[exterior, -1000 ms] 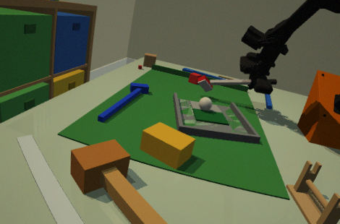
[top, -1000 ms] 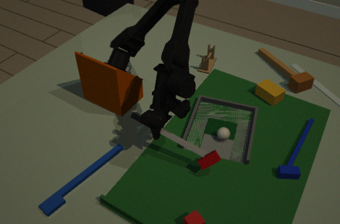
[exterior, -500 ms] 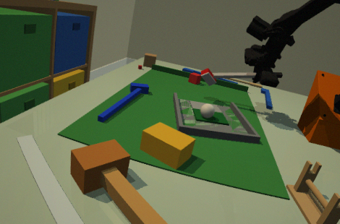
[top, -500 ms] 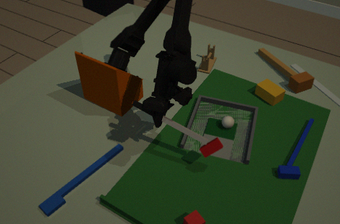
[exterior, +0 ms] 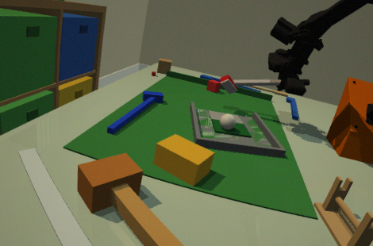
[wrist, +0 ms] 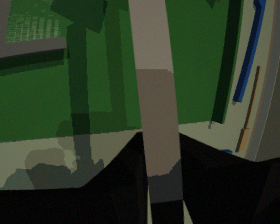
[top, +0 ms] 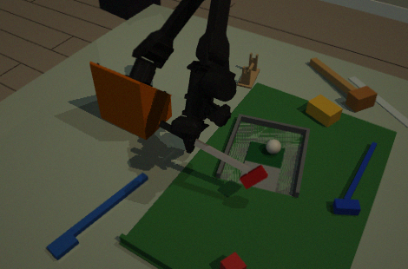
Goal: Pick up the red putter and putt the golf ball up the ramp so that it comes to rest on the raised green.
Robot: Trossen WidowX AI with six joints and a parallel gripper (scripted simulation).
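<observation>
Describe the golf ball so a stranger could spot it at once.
Find the green mat on the table, then the grey-walled frame near its middle. On the dark green patch inside sits the golf ball: white and the only round thing among blocks and sticks.

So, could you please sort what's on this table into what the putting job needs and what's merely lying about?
Needed: red putter, held in the gripper; golf ball; ramp with raised green.

Lying about: two blue putters, yellow block, wooden mallet, orange wedge, small red block, wooden stand.
</observation>
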